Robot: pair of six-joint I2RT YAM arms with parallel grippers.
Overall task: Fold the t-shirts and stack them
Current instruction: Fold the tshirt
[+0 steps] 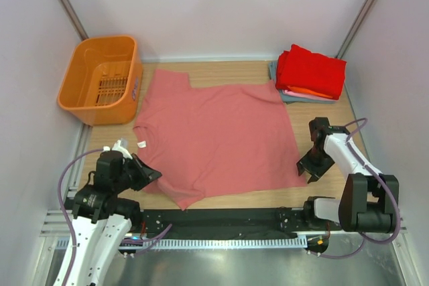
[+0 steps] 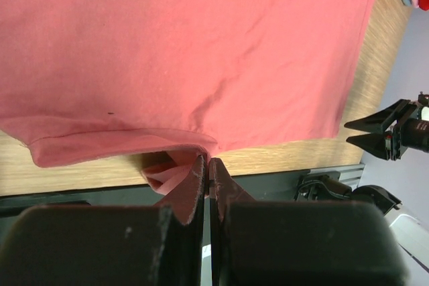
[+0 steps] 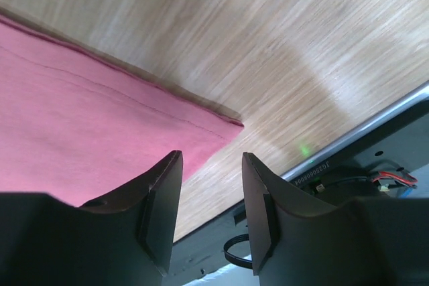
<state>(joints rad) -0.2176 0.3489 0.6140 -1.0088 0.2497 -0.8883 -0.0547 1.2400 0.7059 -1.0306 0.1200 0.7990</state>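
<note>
A salmon-pink t-shirt (image 1: 214, 135) lies spread flat on the wooden table (image 1: 231, 72), its white neck label (image 1: 141, 144) at the left. My left gripper (image 1: 151, 175) is at the shirt's near left sleeve. In the left wrist view it (image 2: 206, 160) is shut, with the sleeve's edge of the shirt (image 2: 188, 45) pinched at the fingertips. My right gripper (image 1: 310, 169) is open and empty just off the shirt's near right corner. In the right wrist view it (image 3: 211, 157) hovers over the hem corner of the shirt (image 3: 80, 132). Folded shirts are stacked at the back right, bright red (image 1: 312, 70) on top.
An orange plastic basket (image 1: 100, 80) stands at the back left. The black rail (image 1: 221, 219) runs along the near table edge. Bare wood (image 3: 268, 51) shows to the right of the shirt. White walls close in the sides.
</note>
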